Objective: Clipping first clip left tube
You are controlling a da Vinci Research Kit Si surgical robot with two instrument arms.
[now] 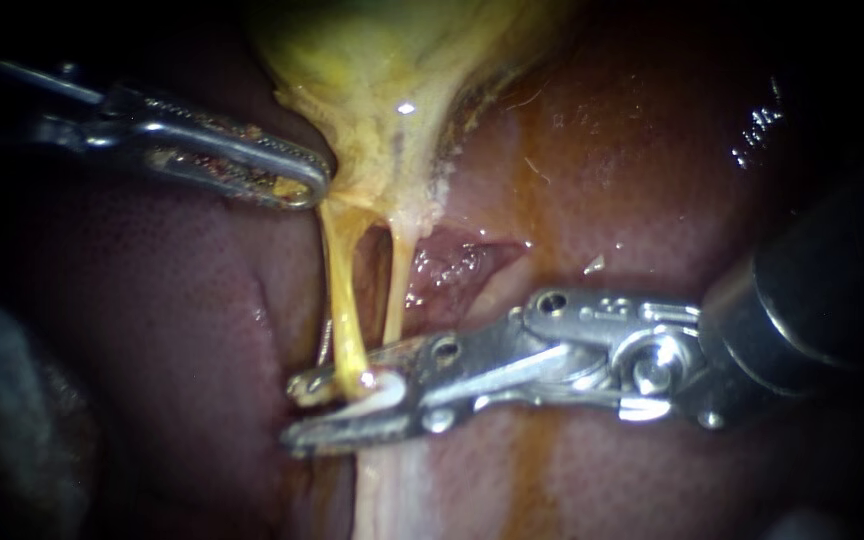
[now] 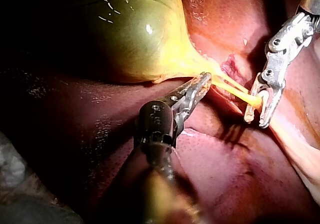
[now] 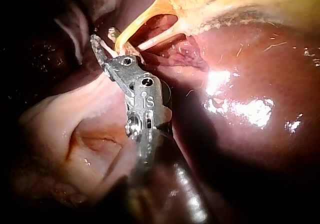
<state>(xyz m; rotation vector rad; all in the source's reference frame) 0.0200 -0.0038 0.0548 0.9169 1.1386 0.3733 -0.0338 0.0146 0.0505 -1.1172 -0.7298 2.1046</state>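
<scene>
1. Endoscope view: the right instrument [image 1: 317,410] has its jaws open astride the left tube [image 1: 345,310], low on its run, with a white clip [image 1: 384,392] seated between them. I judge this the placing step, with the clip not yet closed. The right tube [image 1: 397,290] lies just beside, outside the jaws. The left instrument [image 1: 297,180] is clamped on the gallbladder [image 1: 392,90] at its neck, which holds both tubes taut.

2. Left wrist view: a gap shows between the right instrument's [image 2: 256,116] jaws, and the tube [image 2: 240,96] crosses it. The next move calls for a square squeeze with only this tube inside. The left instrument [image 2: 202,81] grips yellow tissue at the gallbladder's [image 2: 140,39] narrow end.

3. Right wrist view: the jaw tips [image 3: 104,38] reach past the tube [image 3: 135,26], so it looks fully enclosed. The liver [image 3: 250,74] is wet, glossy and soft. Room is tight, as the second tube and liver lie close to the jaws.
</scene>
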